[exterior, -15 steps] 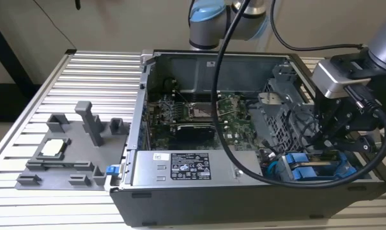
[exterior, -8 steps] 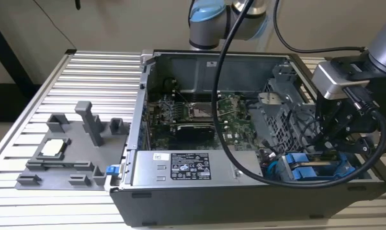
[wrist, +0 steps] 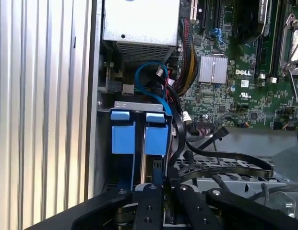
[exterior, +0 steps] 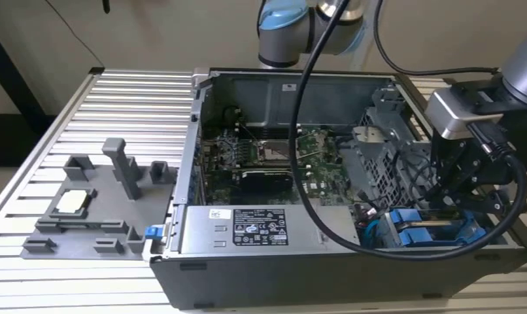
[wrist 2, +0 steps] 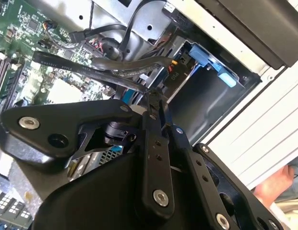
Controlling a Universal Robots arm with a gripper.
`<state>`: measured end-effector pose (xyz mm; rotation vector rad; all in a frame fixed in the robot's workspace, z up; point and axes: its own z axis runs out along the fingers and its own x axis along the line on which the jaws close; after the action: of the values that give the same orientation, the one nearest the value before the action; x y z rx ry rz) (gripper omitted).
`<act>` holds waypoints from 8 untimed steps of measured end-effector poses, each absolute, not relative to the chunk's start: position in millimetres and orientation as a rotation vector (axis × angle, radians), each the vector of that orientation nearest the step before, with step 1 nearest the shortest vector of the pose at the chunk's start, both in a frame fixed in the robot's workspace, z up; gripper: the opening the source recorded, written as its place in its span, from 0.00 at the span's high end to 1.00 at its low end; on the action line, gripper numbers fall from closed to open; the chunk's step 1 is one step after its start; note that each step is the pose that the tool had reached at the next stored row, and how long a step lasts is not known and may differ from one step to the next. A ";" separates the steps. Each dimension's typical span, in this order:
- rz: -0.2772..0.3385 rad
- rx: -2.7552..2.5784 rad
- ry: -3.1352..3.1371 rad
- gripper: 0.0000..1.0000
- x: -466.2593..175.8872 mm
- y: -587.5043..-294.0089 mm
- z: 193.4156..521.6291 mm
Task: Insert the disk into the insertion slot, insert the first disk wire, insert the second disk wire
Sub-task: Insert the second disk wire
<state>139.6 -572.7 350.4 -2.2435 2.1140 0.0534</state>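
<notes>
Blue plastic carriers mark the spot: the flat silver-grey disk in its bright blue frame [wrist: 156,139] sits seated in the narrow grey metal insertion slot [exterior: 438,230] at the case corner, beside a second blue carrier [wrist: 123,136]. Black gripper [exterior: 451,196] hovers just above the bay; in both wrist views the jaws look nearly closed, tips together near a flat black cable, though a grip on it cannot be confirmed. Judgement: disk is rigid, moderately heavy, best held by frame edges; wires are limp, springy, best pinched at the connector. Obstacles: blue looped cable [wrist: 151,79], black cable bundle [wrist 2: 101,62], large silver power-supply box [exterior: 263,229]. Ribbed aluminium tabletop [exterior: 124,104] carries the case.
</notes>
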 end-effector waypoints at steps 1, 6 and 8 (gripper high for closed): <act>0.054 -2.243 2.115 0.84 140.0 -573.0 349.7; 0.053 -2.236 2.122 0.84 141.3 -574.4 346.4; 0.053 -2.233 2.125 0.84 142.0 -574.9 345.1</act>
<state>142.0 -574.9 345.1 -2.2329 2.1250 0.0530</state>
